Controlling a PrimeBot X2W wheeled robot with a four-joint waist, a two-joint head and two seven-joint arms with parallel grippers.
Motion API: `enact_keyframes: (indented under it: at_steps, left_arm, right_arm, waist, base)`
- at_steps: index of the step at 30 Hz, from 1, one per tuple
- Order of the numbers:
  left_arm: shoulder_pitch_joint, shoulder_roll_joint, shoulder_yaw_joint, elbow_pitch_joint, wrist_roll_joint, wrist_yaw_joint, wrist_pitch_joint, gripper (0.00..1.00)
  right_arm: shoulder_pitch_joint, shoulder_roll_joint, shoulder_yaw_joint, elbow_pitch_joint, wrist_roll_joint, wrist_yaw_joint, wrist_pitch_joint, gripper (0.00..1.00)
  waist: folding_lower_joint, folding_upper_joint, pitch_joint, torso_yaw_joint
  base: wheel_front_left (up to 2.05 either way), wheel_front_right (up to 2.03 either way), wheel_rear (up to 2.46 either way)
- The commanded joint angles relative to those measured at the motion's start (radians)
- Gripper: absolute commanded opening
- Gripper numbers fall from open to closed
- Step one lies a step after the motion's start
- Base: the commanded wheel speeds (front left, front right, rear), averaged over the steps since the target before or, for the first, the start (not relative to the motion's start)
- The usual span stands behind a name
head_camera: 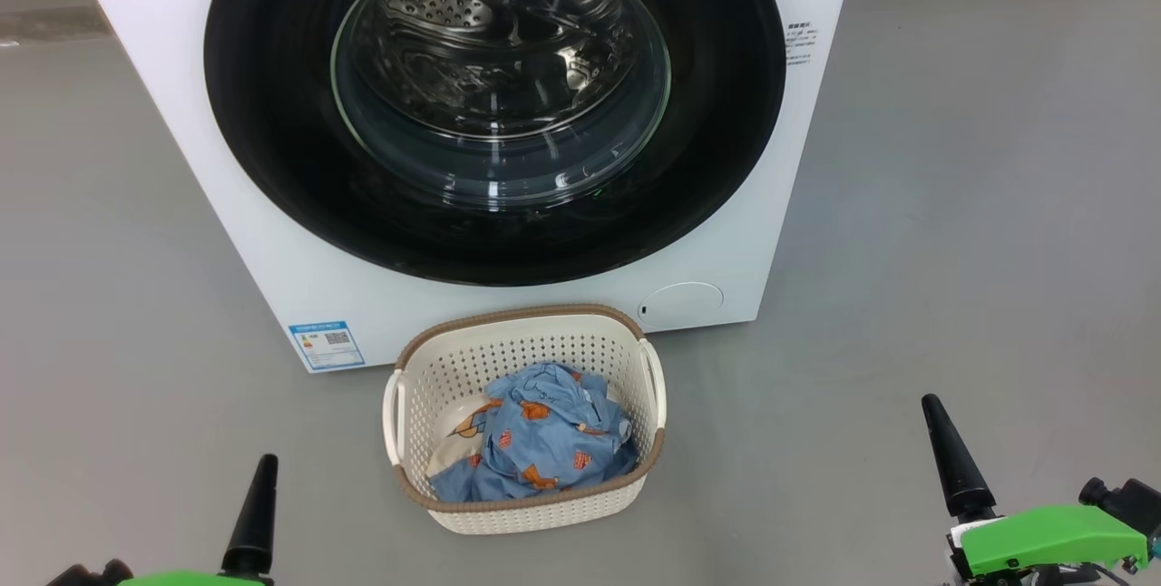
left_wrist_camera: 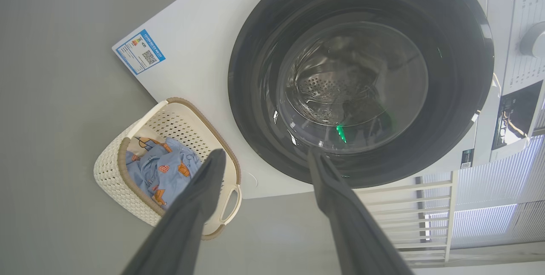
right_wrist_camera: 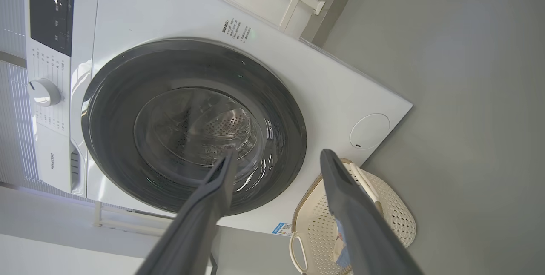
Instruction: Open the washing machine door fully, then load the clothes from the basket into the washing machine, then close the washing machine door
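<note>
Opening step, not yet begun: the washing machine door (head_camera: 272,114) is shut, the clothes (head_camera: 544,436) lie in the basket (head_camera: 526,312) just before the washing machine (head_camera: 172,105), and your left gripper (left_wrist_camera: 266,156) and right gripper (right_wrist_camera: 279,156) hang spread and empty (next, you probably hook the door's rim and swing it wide).

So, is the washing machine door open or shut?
Shut. The washing machine door lies flush against the washing machine, drum visible only through its glass.
</note>
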Motion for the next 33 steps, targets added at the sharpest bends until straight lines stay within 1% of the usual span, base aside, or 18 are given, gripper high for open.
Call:
enact_keyframes:
  at_steps: [1, 5, 6, 14, 27, 33]
  left_arm:
    - [-0.038, 0.027, 0.004, -0.036, 0.045, -0.002, -0.012, 1.00]
    - [-0.037, 0.031, -0.003, -0.048, 0.112, -0.002, -0.024, 1.00]
    - [-0.037, 0.031, -0.003, -0.048, 0.112, -0.002, -0.024, 1.00]
    - [-0.030, 0.040, -0.012, -0.071, 0.262, -0.002, -0.050, 1.00]
    - [-0.023, 0.040, -0.009, -0.104, 0.442, -0.003, -0.089, 1.00]
    - [-0.024, 0.041, -0.010, -0.115, 0.512, -0.003, -0.106, 1.00]
  right_arm:
    - [-0.050, -0.018, 0.015, -0.028, -0.048, 0.000, -0.017, 1.00]
    - [-0.055, -0.026, 0.023, -0.027, -0.117, 0.000, -0.029, 1.00]
    - [-0.055, -0.026, 0.023, -0.027, -0.117, 0.000, -0.029, 1.00]
    - [-0.069, -0.046, 0.063, -0.018, -0.248, -0.001, -0.055, 1.00]
    - [-0.084, -0.047, 0.060, -0.027, -0.425, -0.001, -0.093, 1.00]
    - [-0.089, -0.050, 0.059, -0.029, -0.488, -0.001, -0.111, 1.00]
  waist:
    - [0.0000, 0.0000, 0.000, 0.000]
    - [0.0000, 0.0000, 0.001, 0.000]
    - [0.0000, 0.0000, 0.001, 0.000]
    - [0.0000, 0.0000, -0.001, -0.002]
    - [0.0000, 0.0000, 0.001, -0.008]
    - [0.0000, 0.0000, 0.006, -0.008]
  base:
    - [0.00, 0.00, 0.00]
    - [0.00, 0.00, 0.00]
    - [0.00, 0.00, 0.00]
    - [0.00, 0.00, 0.00]
    - [0.00, 0.00, 0.00]
    - [0.00, 0.00, 0.00]
